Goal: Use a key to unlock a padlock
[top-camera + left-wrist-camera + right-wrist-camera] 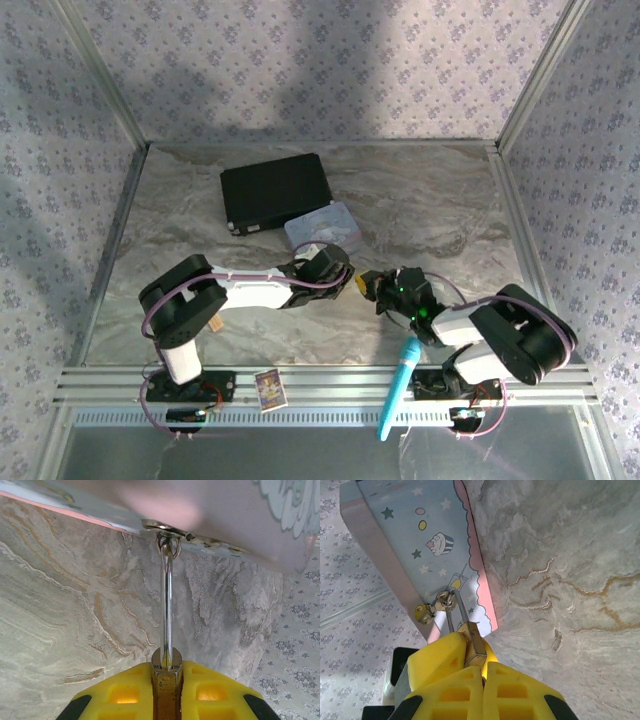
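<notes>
Brass padlock (166, 692) in left hand (167, 672), cupcake tin (420, 545)

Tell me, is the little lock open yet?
Not yet. Done: the left tool grips the padlock. In hand: the shut right tool sits close up to the padlock. Left to do: the loop looks closed in the padlock and is hooked through the latch of the tin, so unlocking remains.

Left gripper (167, 680) and right gripper (484, 677) clamped, close together.
</notes>
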Motion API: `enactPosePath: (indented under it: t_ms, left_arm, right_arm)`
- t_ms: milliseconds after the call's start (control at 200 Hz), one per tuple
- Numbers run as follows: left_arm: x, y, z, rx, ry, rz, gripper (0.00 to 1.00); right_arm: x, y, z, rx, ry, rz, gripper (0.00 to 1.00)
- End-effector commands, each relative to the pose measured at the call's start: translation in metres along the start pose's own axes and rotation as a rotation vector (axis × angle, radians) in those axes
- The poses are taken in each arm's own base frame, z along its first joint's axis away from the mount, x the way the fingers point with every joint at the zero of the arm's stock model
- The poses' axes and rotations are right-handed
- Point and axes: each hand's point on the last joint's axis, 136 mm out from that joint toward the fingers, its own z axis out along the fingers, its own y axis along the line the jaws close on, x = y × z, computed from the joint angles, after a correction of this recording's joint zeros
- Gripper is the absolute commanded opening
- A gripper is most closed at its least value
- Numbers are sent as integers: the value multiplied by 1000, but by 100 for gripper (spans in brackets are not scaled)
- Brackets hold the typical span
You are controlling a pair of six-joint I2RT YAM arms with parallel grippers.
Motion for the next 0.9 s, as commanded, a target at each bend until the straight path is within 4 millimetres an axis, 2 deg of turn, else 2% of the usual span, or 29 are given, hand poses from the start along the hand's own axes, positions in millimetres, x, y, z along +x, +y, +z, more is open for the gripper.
enactPosePath:
  t_ms: [0,150,335,525,620,705,790,894]
  left_arm:
    - [75,-4,-11,15,259,53,13]
    - [76,3,-5,-3,269,37,13]
    - [75,9,-3,-26,263,39,13]
    - [70,9,-2,-39,252,44,14]
    - [63,14,-2,-65,236,40,16]
    - [57,22,-6,-100,209,52,17]
    - [53,30,-7,-123,192,53,17]
    - [51,41,-5,-149,188,36,17]
  right_arm:
    - [30,89,6,-289,89,-36,0]
    - [47,98,10,-298,119,-64,0]
    - [43,90,9,-281,108,-64,0]
    - [54,83,9,-262,125,-86,0]
    - [53,67,6,-218,121,-97,0]
    - [44,41,-1,-137,94,-127,0]
    - [33,17,-14,-50,50,-168,0]
    - [18,1,-33,10,-10,-210,0]
